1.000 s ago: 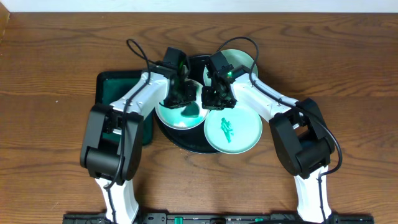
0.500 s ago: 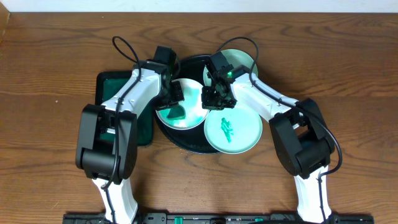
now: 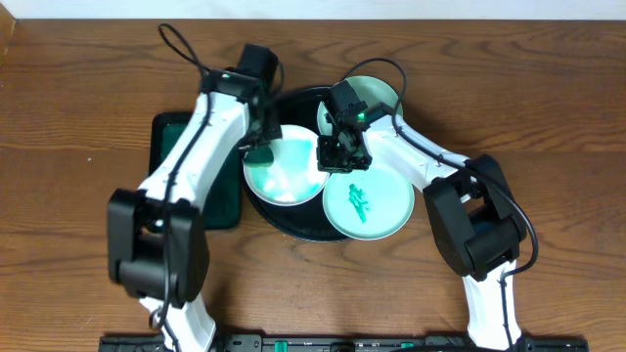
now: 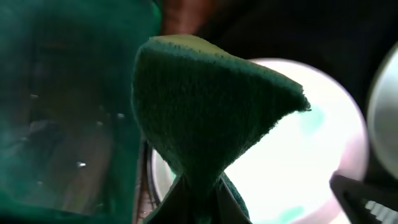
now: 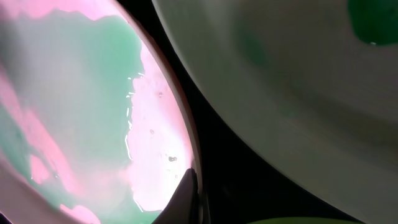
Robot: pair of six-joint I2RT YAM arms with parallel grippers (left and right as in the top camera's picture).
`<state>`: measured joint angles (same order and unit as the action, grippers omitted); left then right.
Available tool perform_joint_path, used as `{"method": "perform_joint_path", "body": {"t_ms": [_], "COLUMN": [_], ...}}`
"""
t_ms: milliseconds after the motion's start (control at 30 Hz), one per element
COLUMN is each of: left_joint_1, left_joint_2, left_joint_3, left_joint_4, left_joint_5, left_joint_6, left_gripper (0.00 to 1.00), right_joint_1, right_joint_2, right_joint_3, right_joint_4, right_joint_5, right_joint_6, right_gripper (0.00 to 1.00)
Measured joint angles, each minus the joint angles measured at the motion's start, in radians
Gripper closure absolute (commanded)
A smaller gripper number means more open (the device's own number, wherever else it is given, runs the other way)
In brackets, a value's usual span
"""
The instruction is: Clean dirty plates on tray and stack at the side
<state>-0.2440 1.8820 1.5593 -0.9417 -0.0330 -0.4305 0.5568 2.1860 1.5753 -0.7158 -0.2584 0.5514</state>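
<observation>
The black tray (image 3: 293, 223) holds three plates. The white plate (image 3: 286, 174) lies at its left, with only a faint tint in the middle. A turquoise plate (image 3: 377, 210) with a teal smear lies front right, and another turquoise plate (image 3: 377, 96) lies at the back. My left gripper (image 3: 259, 147) is shut on a dark green sponge (image 4: 205, 112) and hangs over the white plate's (image 4: 298, 143) far-left rim. My right gripper (image 3: 342, 154) is shut on the white plate's right rim (image 5: 183, 143). A smeared plate (image 5: 298, 81) fills the upper right of the right wrist view.
A rectangular dark green tray (image 3: 181, 147) lies left of the black tray, also in the left wrist view (image 4: 62, 93). Brown wood tabletop (image 3: 548, 108) surrounds both trays.
My left gripper has drawn the sponge from the middle of the white plate back to its far-left rim. The teal smear on that plate is now faint. The right arm has not moved.
</observation>
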Motion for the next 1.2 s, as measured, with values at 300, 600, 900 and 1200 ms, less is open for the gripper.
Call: {"method": "perform_joint_path", "body": {"t_ms": [300, 600, 900, 1200], "left_joint_1": [0.2, 0.304, 0.314, 0.314], "left_joint_2": [-0.037, -0.006, 0.164, 0.224], "left_joint_3": [0.009, 0.006, -0.001, -0.003], "left_joint_4": [-0.108, -0.125, -0.113, -0.1], "left_joint_5": [-0.006, 0.001, 0.004, 0.005], "left_joint_6": [0.0, 0.008, 0.011, 0.02], "left_gripper": [0.93, 0.93, 0.92, 0.21], "right_joint_1": [0.0, 0.0, 0.0, 0.0], "right_joint_2": [0.0, 0.0, 0.0, 0.0], "right_joint_3": [-0.002, -0.006, -0.006, -0.006], "right_joint_4": [0.016, 0.033, 0.032, 0.029], "right_joint_5": [-0.001, -0.002, -0.002, -0.002], "right_joint_6": [-0.013, -0.043, -0.059, -0.079], "right_gripper": [0.99, 0.99, 0.99, 0.99]}}
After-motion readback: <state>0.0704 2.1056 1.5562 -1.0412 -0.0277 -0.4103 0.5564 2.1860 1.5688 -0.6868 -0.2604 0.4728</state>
